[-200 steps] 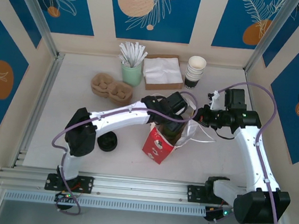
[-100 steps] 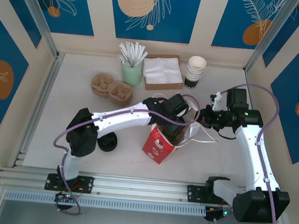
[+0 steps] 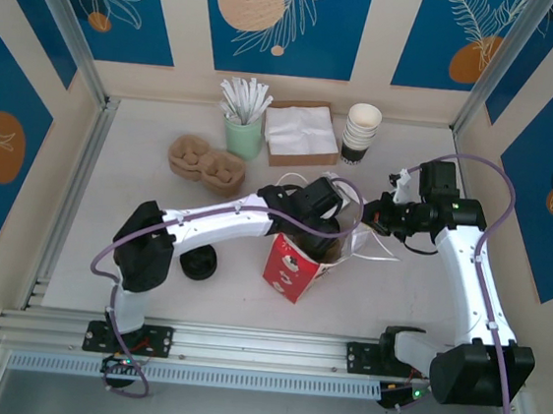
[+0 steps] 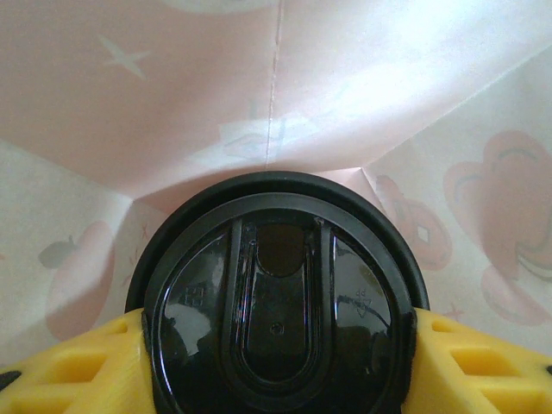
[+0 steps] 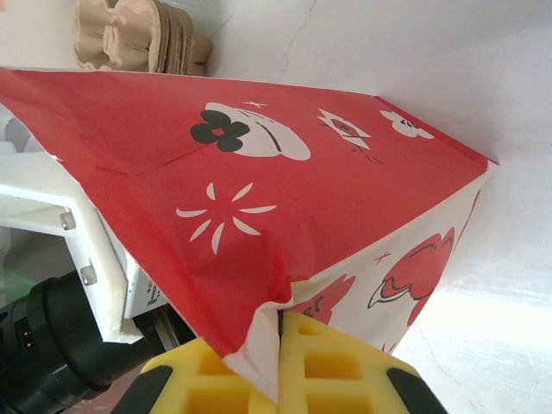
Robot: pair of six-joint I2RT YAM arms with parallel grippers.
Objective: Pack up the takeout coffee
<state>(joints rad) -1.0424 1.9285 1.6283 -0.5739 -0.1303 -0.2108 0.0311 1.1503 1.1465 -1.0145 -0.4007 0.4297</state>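
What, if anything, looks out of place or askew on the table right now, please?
The bag seems to lean rather than stand upright, its rim pinched and creased in the right gripper. A loose black lid lies left of it, without a cup.

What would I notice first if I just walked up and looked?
The red-and-white bag stands open in the middle of the table. The left gripper holds the coffee down inside it, black lid up. The right gripper pinches the bag's edge.
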